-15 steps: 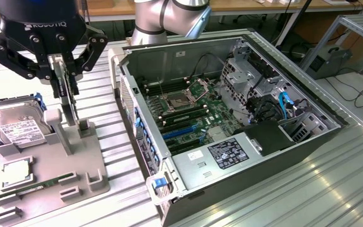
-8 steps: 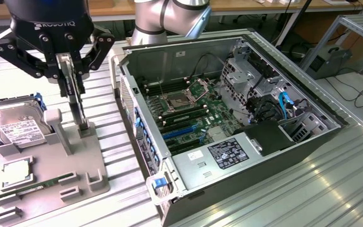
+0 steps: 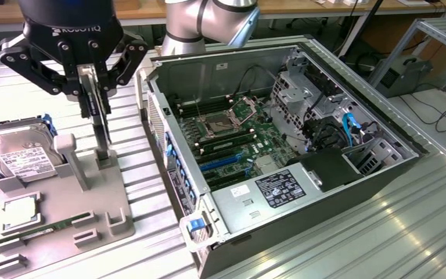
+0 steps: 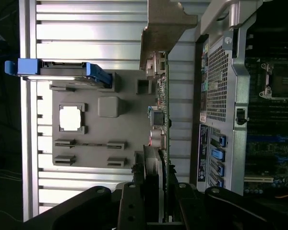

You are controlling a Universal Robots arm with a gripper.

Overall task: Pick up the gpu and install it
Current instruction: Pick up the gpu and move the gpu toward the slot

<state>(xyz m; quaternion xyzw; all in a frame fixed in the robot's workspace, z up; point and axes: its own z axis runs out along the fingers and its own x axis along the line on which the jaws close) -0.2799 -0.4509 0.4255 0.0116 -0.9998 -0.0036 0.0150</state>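
The pick-up step is in hand. The gripper (image 3: 93,87) is clenched on the upper edge of the gpu (image 3: 100,131), which stands upright and edge-on. Its lower end sits at the slotted posts of the grey holder (image 3: 68,215), near the counter (image 3: 378,232) edge on the exterior view's left. Whether the card has already left its slot I cannot tell. In the wrist view the gpu (image 4: 164,110) runs as a thin green line out from the gripper (image 4: 158,191), with its silver bracket at the far end.

As a judgement, freeing the card calls for a straight vertical pull, since the posts flank it closely and a sideways tug could bind it. Installing it would then mean turning the card to line up with the blue slots (image 3: 223,160) on the board inside the open computer case (image 3: 207,75).

Room is tight on the case side. The case wall stands just beside the holder, and the card is near it. Above the holder the space is open. The hard drive (image 3: 21,157) and the memory stick (image 3: 45,228) lie on the holder's far side from the case, apart from the card. Inside the case, cables and the drive cage crowd the exterior view's right, while the slot area looks open.
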